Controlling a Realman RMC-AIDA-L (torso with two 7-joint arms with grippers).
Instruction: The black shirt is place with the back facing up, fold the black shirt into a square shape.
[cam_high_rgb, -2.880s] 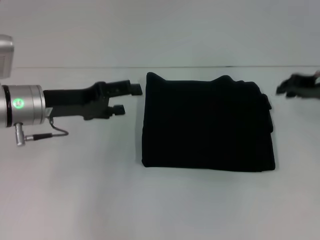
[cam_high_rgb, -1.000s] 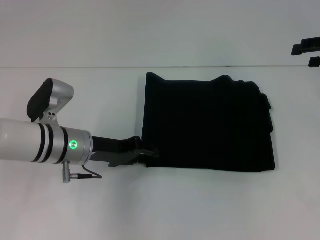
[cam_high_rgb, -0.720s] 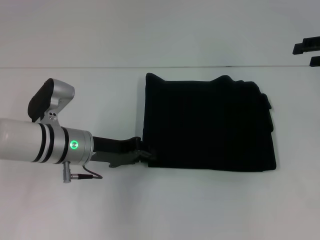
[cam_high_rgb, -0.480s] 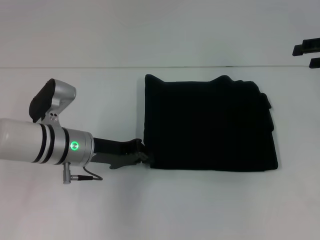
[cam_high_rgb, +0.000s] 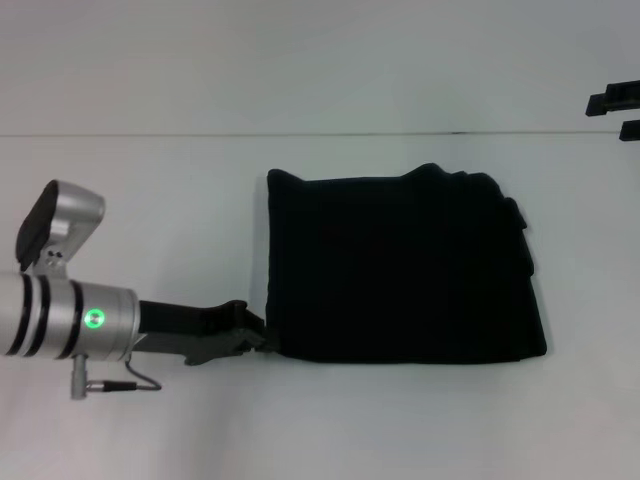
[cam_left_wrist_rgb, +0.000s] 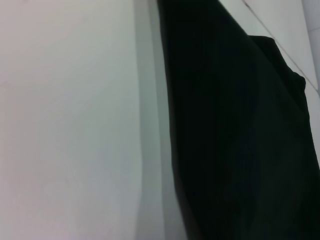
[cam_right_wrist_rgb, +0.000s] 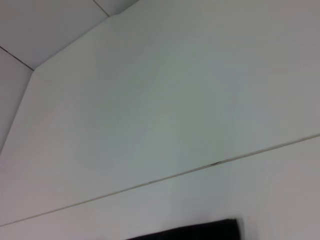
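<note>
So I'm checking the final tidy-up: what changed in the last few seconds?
The left end effector dropped from beside the black shirt's far left corner to its near left corner, closed on it and dragged the folded shirt leftward and nearer. The right end effector rose and opened at the far right. The shirt stayed folded on the white table.

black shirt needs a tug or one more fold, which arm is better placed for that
Left, most likely. The left gripper is at the black shirt's near left corner, while the right gripper sits far off by the table's far right edge.
</note>
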